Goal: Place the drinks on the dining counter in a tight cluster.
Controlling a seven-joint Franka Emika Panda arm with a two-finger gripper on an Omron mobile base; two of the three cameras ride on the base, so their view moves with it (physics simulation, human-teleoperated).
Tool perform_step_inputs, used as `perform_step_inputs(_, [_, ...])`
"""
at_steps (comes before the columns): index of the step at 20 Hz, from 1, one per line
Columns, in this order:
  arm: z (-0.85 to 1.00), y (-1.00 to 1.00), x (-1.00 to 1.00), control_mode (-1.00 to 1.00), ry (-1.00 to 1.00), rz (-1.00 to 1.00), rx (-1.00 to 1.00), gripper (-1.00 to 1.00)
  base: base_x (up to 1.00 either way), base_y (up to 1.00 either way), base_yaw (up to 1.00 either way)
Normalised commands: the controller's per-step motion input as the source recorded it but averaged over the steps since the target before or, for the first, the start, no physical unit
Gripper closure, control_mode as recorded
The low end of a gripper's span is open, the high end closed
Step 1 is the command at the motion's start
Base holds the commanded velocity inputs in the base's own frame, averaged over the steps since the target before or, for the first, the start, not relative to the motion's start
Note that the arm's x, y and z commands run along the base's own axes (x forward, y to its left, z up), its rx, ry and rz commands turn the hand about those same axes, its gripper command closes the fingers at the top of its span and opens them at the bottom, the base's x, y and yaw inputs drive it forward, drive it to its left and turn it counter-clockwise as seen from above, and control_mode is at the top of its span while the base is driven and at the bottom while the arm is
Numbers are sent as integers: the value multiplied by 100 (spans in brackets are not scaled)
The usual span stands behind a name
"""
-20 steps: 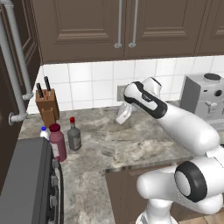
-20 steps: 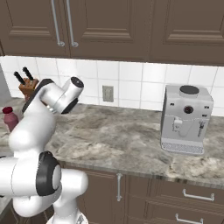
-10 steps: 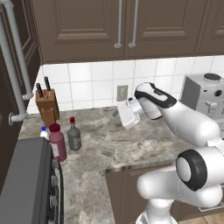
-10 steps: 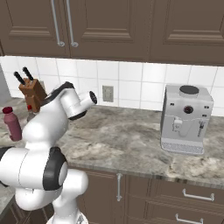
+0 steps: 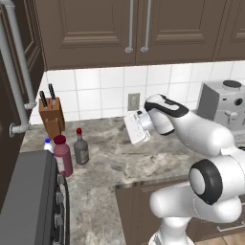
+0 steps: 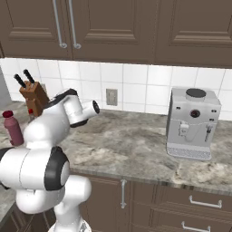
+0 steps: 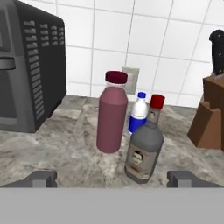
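Three bottles stood clustered on the bench (image 5: 143, 165) beside the stove: one maroon bottle (image 7: 112, 119), one grey-brown bottle (image 7: 144, 146) with a red cap, one small white bottle (image 7: 138, 113) behind them. One knife block (image 5: 51, 115) held two knives. The fingers (image 7: 44, 178) were spread wide, empty.

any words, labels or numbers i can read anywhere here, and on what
No text can be read in these pictures.
Grey-brown bottle with the red cap: a pale label with a dark mark, too blurred to read.
Maroon bottle: no label seen.
White bottle with the blue cap: a blue band, no legible words.
Coffee machine: round dials and knobs, no readable marking.
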Motion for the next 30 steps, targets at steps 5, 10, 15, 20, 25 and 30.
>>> perform_step_inputs(5, [-25, 34, 28, -100, 3, 11, 0, -100, 0, 0, 0])
perform_step_inputs(10, [-26, 31, 32, -100, 0, 5, 1, -100, 0, 0, 0])
perform_step_inputs(15, [-19, 33, 13, -100, 0, 3, 1, -100, 0, 0, 0])
perform_step_inputs(20, [-7, 33, 0, -100, 0, 2, 1, -100, 0, 0, 0])
perform_step_inputs(25, [0, 27, 0, -100, 0, 0, 0, -100, 0, 0, 0])
perform_step_inputs(30, [0, 8, 3, -100, 0, 0, 0, -100, 0, 0, 0])
